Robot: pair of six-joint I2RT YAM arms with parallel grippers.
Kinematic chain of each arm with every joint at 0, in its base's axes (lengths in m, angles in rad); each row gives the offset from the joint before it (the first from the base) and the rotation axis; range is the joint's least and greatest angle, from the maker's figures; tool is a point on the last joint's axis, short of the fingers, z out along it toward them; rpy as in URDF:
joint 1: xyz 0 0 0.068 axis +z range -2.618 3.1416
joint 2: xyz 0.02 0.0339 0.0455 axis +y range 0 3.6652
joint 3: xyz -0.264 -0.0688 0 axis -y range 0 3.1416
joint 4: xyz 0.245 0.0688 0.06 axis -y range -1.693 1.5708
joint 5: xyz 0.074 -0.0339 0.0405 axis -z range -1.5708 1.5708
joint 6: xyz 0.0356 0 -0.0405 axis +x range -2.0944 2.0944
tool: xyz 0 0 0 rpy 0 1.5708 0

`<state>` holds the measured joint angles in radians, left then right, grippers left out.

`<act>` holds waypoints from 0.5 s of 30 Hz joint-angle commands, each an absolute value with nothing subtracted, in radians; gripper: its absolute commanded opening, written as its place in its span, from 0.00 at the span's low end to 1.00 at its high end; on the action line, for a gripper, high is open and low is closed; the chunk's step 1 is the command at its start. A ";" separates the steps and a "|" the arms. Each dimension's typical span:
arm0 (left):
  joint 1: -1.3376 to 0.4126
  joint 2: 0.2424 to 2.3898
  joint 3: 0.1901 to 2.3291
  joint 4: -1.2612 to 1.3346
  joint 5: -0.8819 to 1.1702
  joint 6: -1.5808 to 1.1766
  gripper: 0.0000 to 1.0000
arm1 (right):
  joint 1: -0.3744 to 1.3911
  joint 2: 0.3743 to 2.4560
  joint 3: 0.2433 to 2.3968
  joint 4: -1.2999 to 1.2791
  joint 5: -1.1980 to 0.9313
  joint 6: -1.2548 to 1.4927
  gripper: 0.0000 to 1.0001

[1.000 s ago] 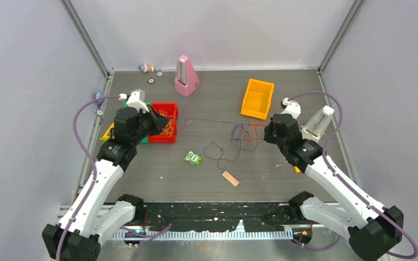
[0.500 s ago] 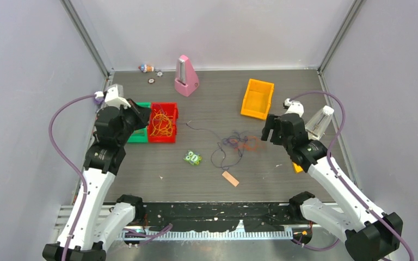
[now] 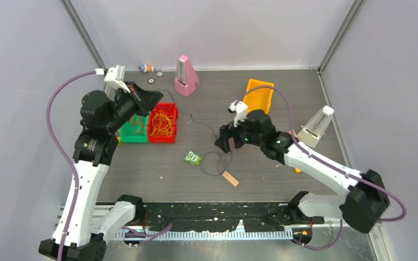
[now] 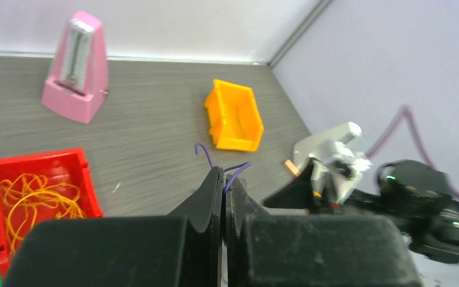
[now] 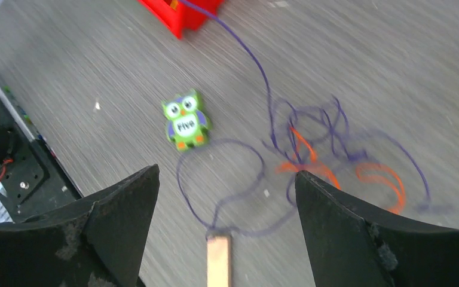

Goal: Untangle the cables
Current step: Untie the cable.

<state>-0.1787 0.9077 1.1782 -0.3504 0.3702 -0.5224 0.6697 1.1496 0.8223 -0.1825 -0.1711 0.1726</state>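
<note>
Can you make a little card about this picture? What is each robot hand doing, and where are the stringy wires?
Left gripper: jaws shut on a purple cable, raised near the red bin
Right gripper: jaws open, over the tangle
Tangle: purple and orange strands on the table
Red bin: orange strands inside
Owl toy: on the table, beside the tangle
</note>
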 commanded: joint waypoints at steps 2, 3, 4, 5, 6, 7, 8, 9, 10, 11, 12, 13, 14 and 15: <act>-0.176 0.929 1.366 -0.368 0.494 -0.559 0.00 | 0.746 1.358 0.962 0.074 -0.117 0.126 0.88; -0.176 0.936 1.405 -0.383 0.496 -0.564 0.00 | 0.750 1.416 0.972 0.107 -0.088 0.142 0.88; -0.177 0.945 1.437 -0.395 0.496 -0.570 0.00 | 0.757 1.446 0.989 0.127 -0.035 0.149 0.88; -0.176 0.952 1.475 -0.407 0.496 -0.578 0.00 | 0.760 1.507 0.999 0.156 -0.019 0.160 0.87; -0.176 0.959 1.515 -0.419 0.495 -0.589 0.00 | 0.763 1.538 1.030 0.161 0.044 0.168 0.85; -0.173 0.969 1.553 -0.435 0.490 -0.603 0.00 | 0.764 1.602 1.049 0.153 0.059 0.180 0.82; -0.167 0.977 1.593 -0.450 0.484 -0.626 0.00 | 0.767 1.633 1.088 0.144 0.059 0.183 0.73; -0.155 0.983 1.625 -0.458 0.482 -0.641 0.00 | 0.768 1.687 1.104 0.120 0.059 0.198 0.67; -0.134 0.989 1.659 -0.467 0.478 -0.655 0.00 | 0.770 1.720 1.120 0.109 0.071 0.209 0.48; -0.112 0.994 1.699 -0.491 0.462 -0.659 0.00 | 0.770 1.728 1.117 0.092 0.091 0.249 0.38; -0.089 0.998 1.744 -0.535 0.423 -0.646 0.00 | 0.765 1.731 1.098 0.077 0.161 0.274 0.23; -0.072 1.000 1.792 -0.586 0.369 -0.619 0.00 | 0.746 1.728 1.082 0.042 0.193 0.324 0.21; -0.059 0.994 1.817 -0.615 0.307 -0.598 0.00 | 0.731 1.713 1.037 0.029 0.220 0.348 0.21; -0.046 0.980 1.820 -0.622 0.234 -0.584 0.00 | 0.683 1.700 1.008 0.017 0.219 0.399 0.22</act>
